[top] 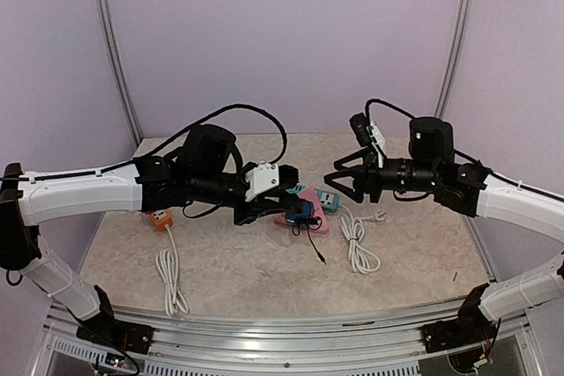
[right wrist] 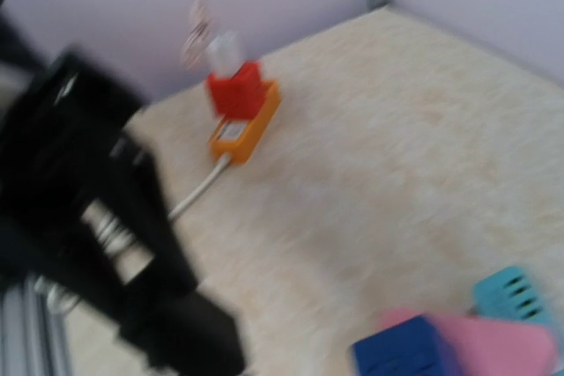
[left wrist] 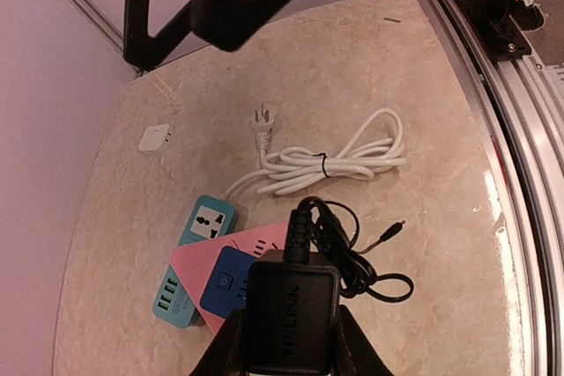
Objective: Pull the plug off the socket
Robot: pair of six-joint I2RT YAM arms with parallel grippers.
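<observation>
Left gripper (left wrist: 291, 345): jaws clamped on the flanks of the black plug (left wrist: 291, 314), one finger on each side. Plug body lies lengthwise along the gripper's own axis. Its cord (left wrist: 352, 257) leaves the far end and hangs in the air above the table (left wrist: 423, 85).

Blue socket (left wrist: 225, 281): sits on the pink strip (left wrist: 198, 261), overlapping the plug's left edge in the left wrist view. Teal strip (left wrist: 196, 248) lies alongside. The plug's pins are out of the socket.

Right gripper (top: 346, 180): fingers spread, holding nothing, hovering just right of the strips and above them. Right wrist view too blurred to add more.

Judgement: the left arm is the working one, already on the plug. The move turns on handing the freed plug to the right gripper. The strip looks light but has stayed on the table. The right gripper is near enough to take the plug.
</observation>
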